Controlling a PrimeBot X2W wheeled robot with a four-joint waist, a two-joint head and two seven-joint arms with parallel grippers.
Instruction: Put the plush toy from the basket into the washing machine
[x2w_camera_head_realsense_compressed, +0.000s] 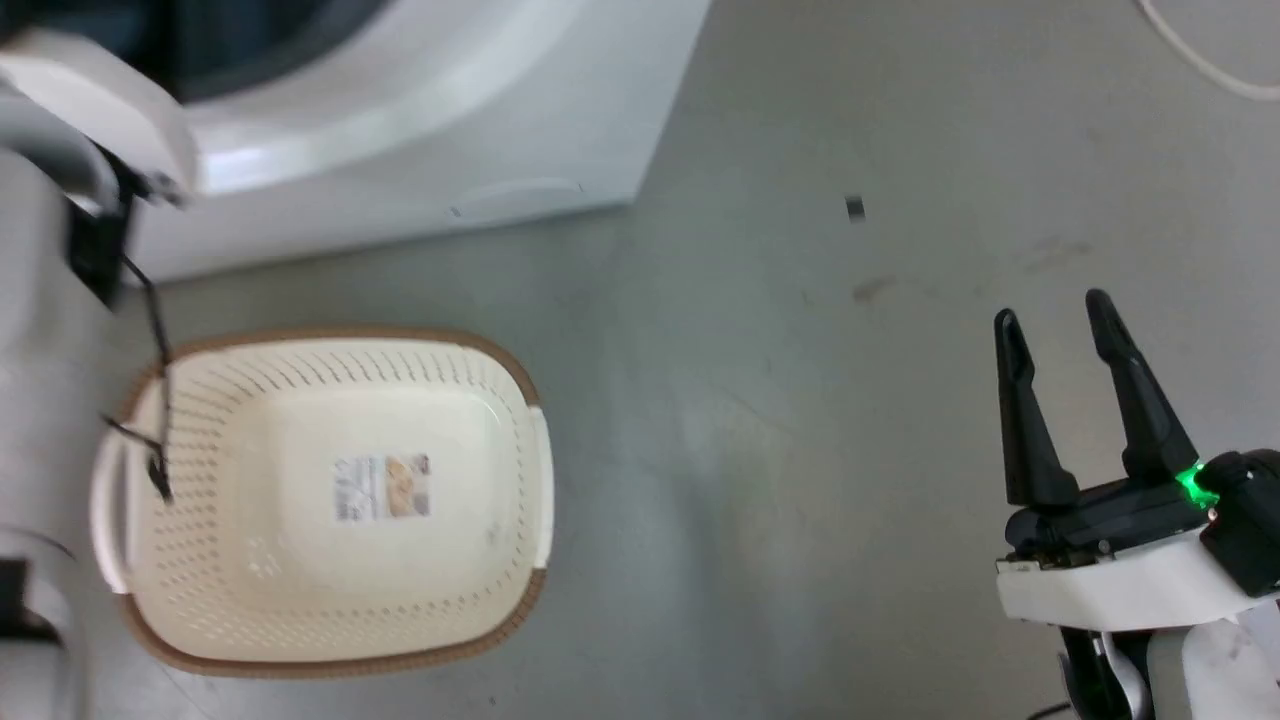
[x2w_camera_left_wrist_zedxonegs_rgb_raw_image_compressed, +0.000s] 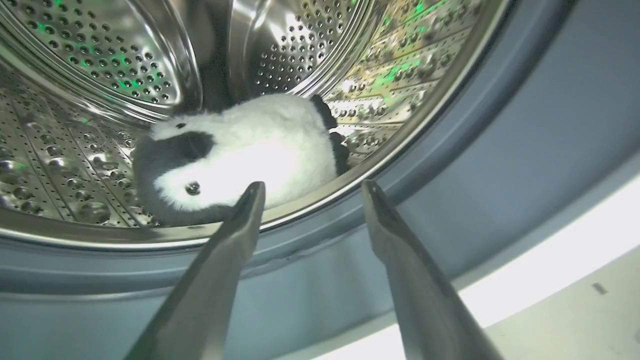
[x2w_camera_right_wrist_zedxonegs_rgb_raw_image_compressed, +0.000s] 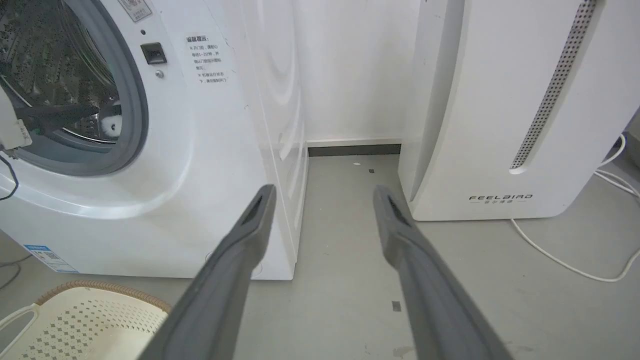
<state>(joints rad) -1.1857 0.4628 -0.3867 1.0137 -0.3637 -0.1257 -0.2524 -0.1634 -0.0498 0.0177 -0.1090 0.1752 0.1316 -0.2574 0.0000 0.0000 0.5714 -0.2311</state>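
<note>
The plush toy (x2w_camera_left_wrist_zedxonegs_rgb_raw_image_compressed: 240, 155), fluffy white with black patches, lies on the perforated steel drum (x2w_camera_left_wrist_zedxonegs_rgb_raw_image_compressed: 100, 70) inside the washing machine (x2w_camera_head_realsense_compressed: 420, 130). My left gripper (x2w_camera_left_wrist_zedxonegs_rgb_raw_image_compressed: 310, 187) is open at the grey gasket, just outside the drum, its fingertips apart from the toy and holding nothing. The right wrist view shows the washing machine (x2w_camera_right_wrist_zedxonegs_rgb_raw_image_compressed: 200, 150) with that left gripper's dark fingers (x2w_camera_right_wrist_zedxonegs_rgb_raw_image_compressed: 55, 112) reaching into the porthole. The cream basket (x2w_camera_head_realsense_compressed: 330, 500) with brown rim sits on the floor, holding nothing but its paper label. My right gripper (x2w_camera_head_realsense_compressed: 1055, 325) hangs open over bare floor at the lower right.
A white FEELBIRD appliance (x2w_camera_right_wrist_zedxonegs_rgb_raw_image_compressed: 500, 110) stands right of the washer, a white cable (x2w_camera_right_wrist_zedxonegs_rgb_raw_image_compressed: 575, 265) trailing on the floor beside it. Grey floor stretches between the basket and my right gripper. My pale left forearm (x2w_camera_head_realsense_compressed: 40, 300) crosses the head view's left edge.
</note>
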